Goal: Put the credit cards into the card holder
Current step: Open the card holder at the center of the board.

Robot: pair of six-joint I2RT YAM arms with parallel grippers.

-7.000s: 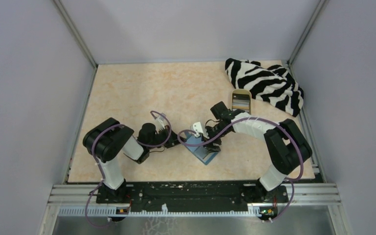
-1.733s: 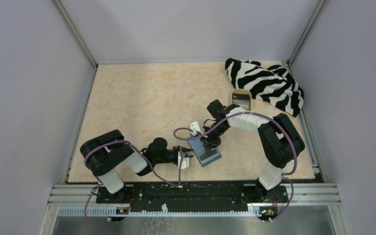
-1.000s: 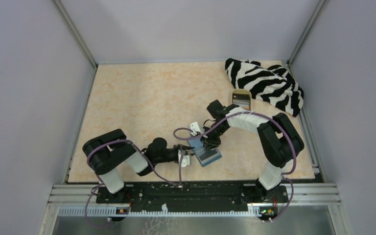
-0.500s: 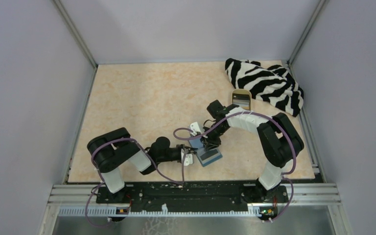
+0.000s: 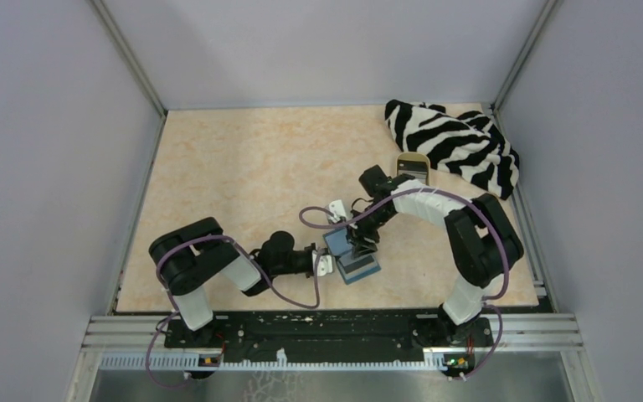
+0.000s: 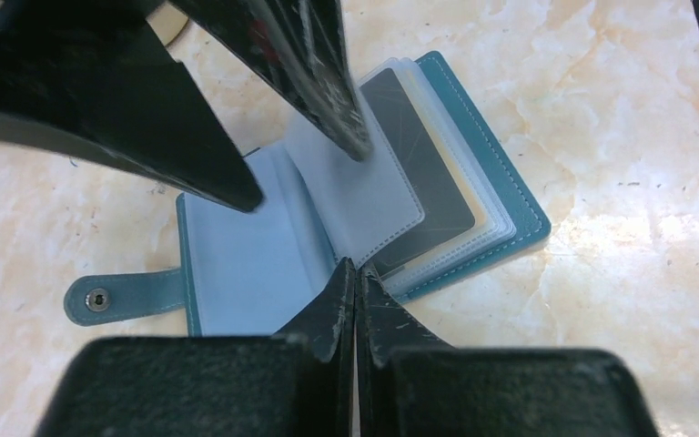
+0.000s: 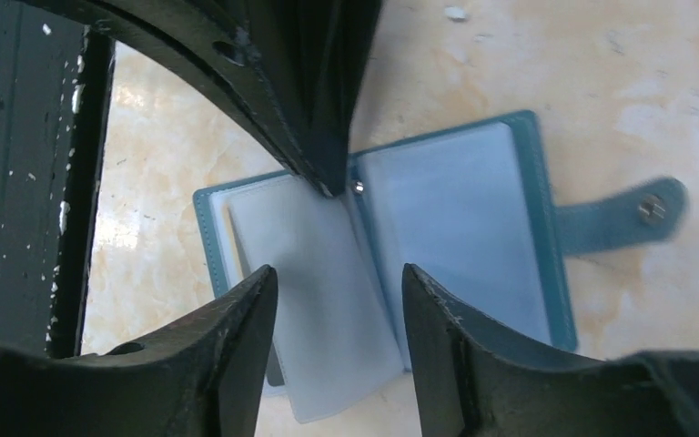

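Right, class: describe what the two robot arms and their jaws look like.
The left arm and right arm have white shells and bulky black joints. A purple cable loops along each. The jaws are matt black, tapered, with pale scuffs.

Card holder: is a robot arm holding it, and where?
The left gripper, jaws shut, seems to pinch a clear sleeve by its edge, near the spine of the card holder. The right gripper holds nothing.
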